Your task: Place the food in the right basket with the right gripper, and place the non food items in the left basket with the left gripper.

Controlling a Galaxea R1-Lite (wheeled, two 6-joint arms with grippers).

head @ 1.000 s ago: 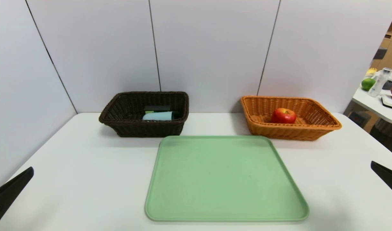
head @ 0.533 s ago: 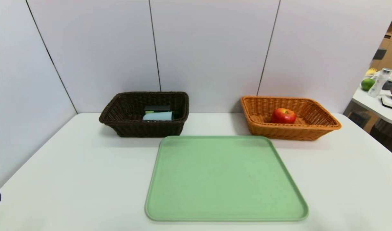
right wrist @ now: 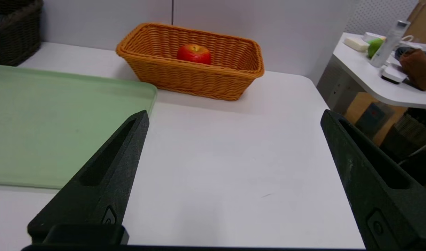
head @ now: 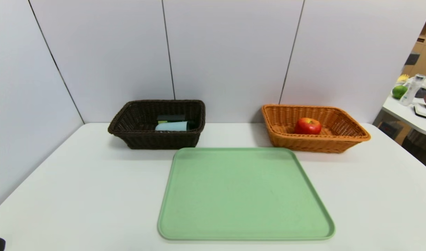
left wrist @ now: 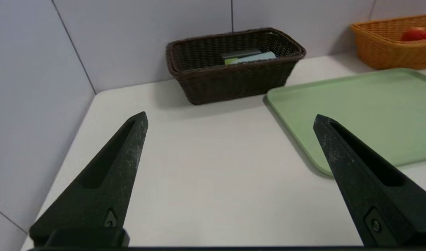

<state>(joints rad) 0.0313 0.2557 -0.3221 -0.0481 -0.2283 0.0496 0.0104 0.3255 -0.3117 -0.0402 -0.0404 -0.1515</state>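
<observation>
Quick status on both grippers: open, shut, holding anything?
Left gripper: open, holding nothing, above the table's near left side.
Right gripper: open, holding nothing, above the table's near right side.

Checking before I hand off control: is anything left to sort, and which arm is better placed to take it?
Neither. The green tray is bare, the apple lies in the orange basket, and the tumbler and black bottle lie in the dark basket. Left gripper and right gripper hang open, at the table's near edge.

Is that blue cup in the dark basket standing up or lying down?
Lying down: the cup rests on its side inside the dark basket, beside a bottle.
</observation>
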